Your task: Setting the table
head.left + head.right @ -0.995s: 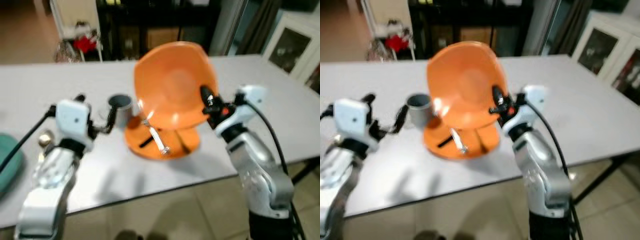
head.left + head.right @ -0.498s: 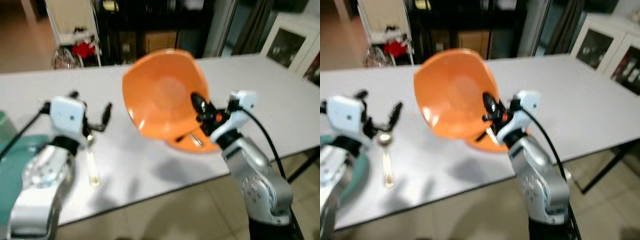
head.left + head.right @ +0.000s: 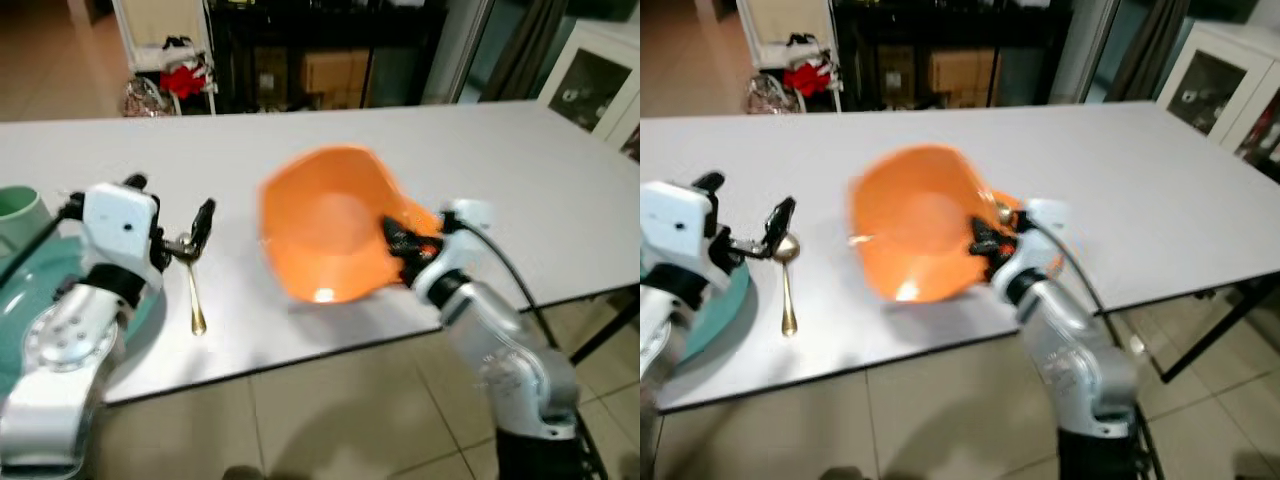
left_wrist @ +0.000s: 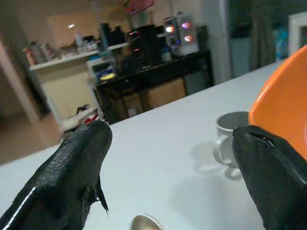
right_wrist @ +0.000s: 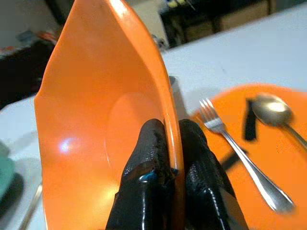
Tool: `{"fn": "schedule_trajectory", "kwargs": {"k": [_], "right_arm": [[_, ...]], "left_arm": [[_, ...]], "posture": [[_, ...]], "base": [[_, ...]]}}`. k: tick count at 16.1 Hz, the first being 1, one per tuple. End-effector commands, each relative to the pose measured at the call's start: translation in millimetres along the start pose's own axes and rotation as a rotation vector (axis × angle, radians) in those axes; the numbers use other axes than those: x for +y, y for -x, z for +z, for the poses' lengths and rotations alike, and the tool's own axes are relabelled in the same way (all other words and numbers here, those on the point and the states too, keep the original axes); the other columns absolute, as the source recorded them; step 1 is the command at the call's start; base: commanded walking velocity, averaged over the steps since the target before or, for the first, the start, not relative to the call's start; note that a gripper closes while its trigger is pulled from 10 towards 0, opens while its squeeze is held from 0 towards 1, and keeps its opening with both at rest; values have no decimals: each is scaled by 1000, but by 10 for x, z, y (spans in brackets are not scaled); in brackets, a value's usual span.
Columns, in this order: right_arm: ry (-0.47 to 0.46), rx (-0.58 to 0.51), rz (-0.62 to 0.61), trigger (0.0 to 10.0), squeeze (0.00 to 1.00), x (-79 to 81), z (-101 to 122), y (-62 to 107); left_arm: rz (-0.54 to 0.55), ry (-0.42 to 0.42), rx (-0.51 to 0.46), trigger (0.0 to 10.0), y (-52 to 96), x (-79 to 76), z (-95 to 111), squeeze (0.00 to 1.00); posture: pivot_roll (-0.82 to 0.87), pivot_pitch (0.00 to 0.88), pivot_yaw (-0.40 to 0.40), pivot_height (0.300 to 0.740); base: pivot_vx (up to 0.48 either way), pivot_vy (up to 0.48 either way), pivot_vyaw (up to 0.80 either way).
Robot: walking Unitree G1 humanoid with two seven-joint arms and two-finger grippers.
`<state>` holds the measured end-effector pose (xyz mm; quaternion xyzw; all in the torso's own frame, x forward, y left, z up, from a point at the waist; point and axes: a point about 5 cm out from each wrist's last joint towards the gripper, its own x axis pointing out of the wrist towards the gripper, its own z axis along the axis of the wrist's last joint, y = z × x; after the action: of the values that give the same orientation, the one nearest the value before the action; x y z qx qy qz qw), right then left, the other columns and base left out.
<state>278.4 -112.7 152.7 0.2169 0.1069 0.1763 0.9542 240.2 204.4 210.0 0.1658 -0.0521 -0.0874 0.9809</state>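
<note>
Pinching glossy orange bowl [image 3: 335, 235] rim, right hand [image 5: 168, 143] tilts it; left hand [image 3: 168, 215] fingers spread above gold spoon [image 3: 193, 285].

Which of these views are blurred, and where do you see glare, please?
Left and right eye views: orange bowl and right gripper smeared by motion, with a bright glint low inside the bowl. Right wrist view: sharper, a soft highlight on the bowl. Left wrist view: left gripper fingers close and soft.
</note>
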Motion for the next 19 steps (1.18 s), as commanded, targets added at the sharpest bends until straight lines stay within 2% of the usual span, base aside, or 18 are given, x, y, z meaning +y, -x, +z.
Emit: {"fn": "schedule_trajectory", "kwargs": {"k": [1, 3, 5, 6, 7, 9, 11, 12, 15, 16, 19], "right_arm": [[-55, 7, 51, 10000, 0, 96, 50, -62], [-134, 61, 47, 10000, 0, 59, 27, -101], [-203, 99, 99, 10000, 0, 77, 14, -141], [-260, 146, 125, 10000, 0, 81, 1, -197], [-271, 168, 120, 10000, 0, 72, -14, -222], [-291, 314, 73, 10000, 0, 30, -95, -313], [-316, 337, 49, 10000, 0, 15, -97, -356], [-331, 327, 48, 10000, 0, 5, -67, -375], [-357, 243, 129, 10000, 0, 32, 123, -366], [-355, 254, 154, 10000, 0, 29, 122, -340], [-346, 277, 83, 10000, 0, -42, 40, -371]], "left_arm": [[-50, 3, -2, 10000, 29, -2, 23, 0], [-150, 43, -10, 10000, 66, -52, 56, 0], [-254, 56, 5, 10000, 112, -130, 65, 0], [-361, 64, 34, 10000, 169, -225, 54, 0], [-395, 73, 44, 10000, 191, -258, 50, 0], [-541, 115, 94, 10000, 310, -371, 39, 0], [-580, 112, 127, 10000, 366, -387, 16, 0], [-563, 109, 128, 10000, 362, -362, 18, 0], [-544, 111, 119, 10000, 324, -334, 44, 0], [-556, 115, 119, 10000, 315, -345, 42, 0], [-559, 110, 117, 10000, 278, -373, 40, 0]], "posture": [[149, 0, -56, 740], [150, 0, -53, 740], [152, 0, -51, 740], [152, 0, -50, 740], [152, 0, -50, 740], [153, 0, -52, 740], [156, 0, -56, 740], [157, 0, -60, 740], [143, 0, -49, 740], [139, 0, -44, 740], [136, 0, -37, 740]], "base": [[0, 0, 0], [0, 0, 0], [0, 0, 0], [0, 0, 0], [0, 0, 0], [0, 0, 0], [0, 0, 0], [0, 0, 0], [0, 0, 0], [0, 0, 0], [0, 0, 0]]}}
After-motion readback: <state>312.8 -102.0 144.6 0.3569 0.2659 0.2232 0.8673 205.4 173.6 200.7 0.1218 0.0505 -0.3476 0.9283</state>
